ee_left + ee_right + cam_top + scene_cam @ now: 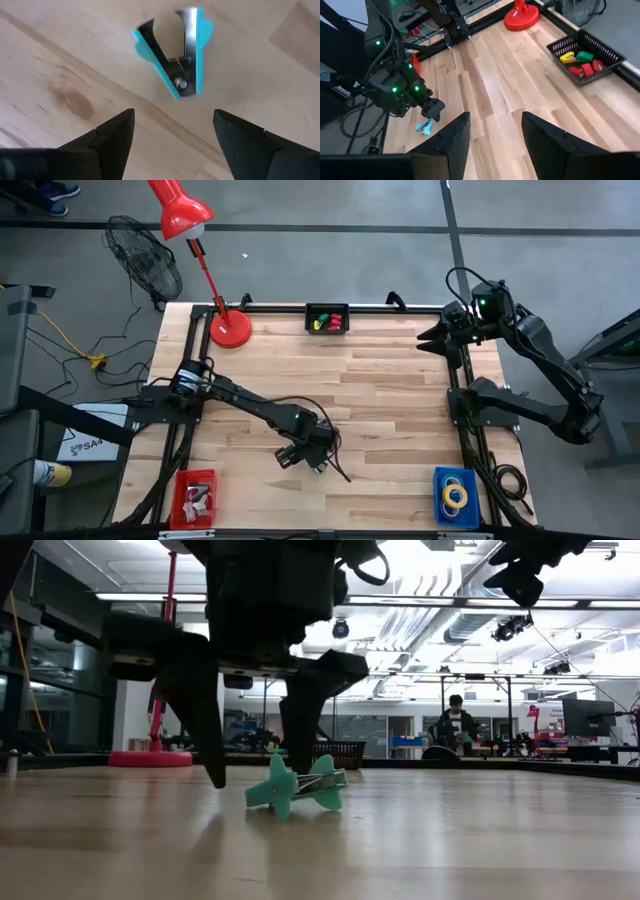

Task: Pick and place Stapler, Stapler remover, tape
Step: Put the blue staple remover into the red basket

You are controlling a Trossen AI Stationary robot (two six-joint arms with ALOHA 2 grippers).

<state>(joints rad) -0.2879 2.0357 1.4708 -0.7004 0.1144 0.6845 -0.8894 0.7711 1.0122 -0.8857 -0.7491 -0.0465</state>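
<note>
High view: overhead, looking straight down, takes in the whole table [400, 400] and both arms; low view: at table-top height, level across the boards into the room, very near the teal stapler remover [295, 788]. Left wrist view: looks steeply down past its own fingers [112, 137], close on the same stapler remover [177, 50]. Right wrist view: from high at the table's far side, looks obliquely across the boards, far off, sharing the stapler remover [424, 127], the black basket [585, 55] and the red lamp base [521, 17] with the high view.
</note>
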